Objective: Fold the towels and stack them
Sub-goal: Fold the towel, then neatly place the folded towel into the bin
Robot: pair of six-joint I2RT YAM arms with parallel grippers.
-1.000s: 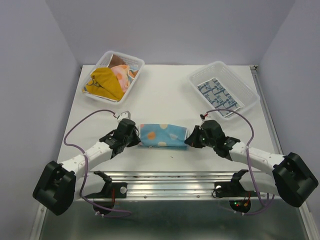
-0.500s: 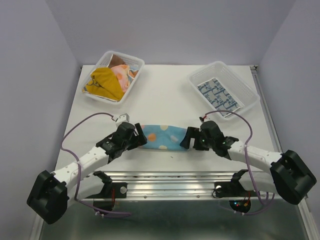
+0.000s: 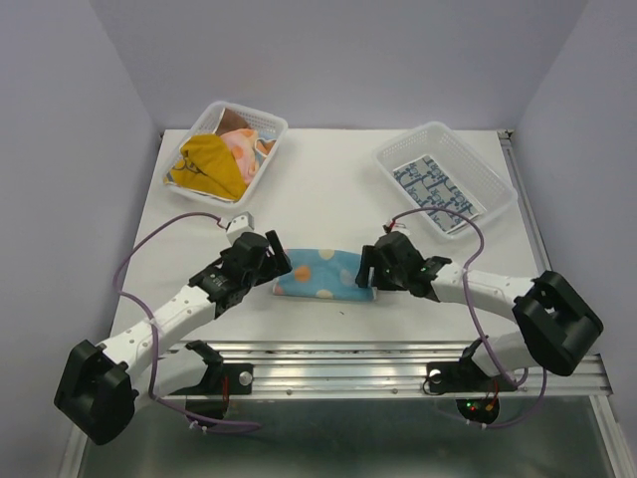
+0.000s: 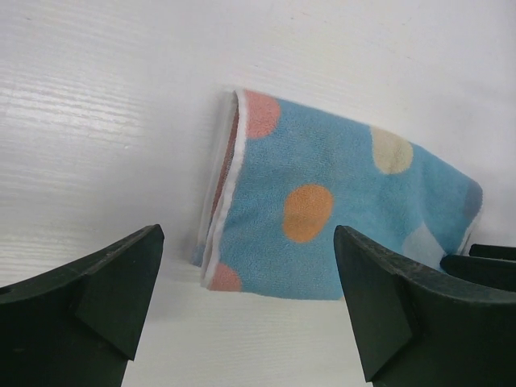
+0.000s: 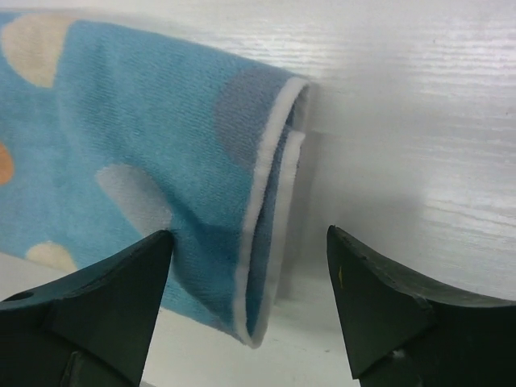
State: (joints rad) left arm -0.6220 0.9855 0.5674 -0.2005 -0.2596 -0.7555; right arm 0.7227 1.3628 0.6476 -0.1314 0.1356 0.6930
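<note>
Both pairs of jaws were held wide and empty, with the folded blue towel [image 3: 323, 274] laid on the surface [image 3: 328, 199] between them; for the next fold, both layers were judged best pinched together at one end.

The 2 arms [image 3: 169, 314] have white links, black joints, purple cables [image 3: 164, 227] and dark wedge-shaped jaws.

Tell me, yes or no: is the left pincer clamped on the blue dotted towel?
No: the left pincer stands wide open, and the blue dotted towel lies free on the table beyond its fingers.
</note>
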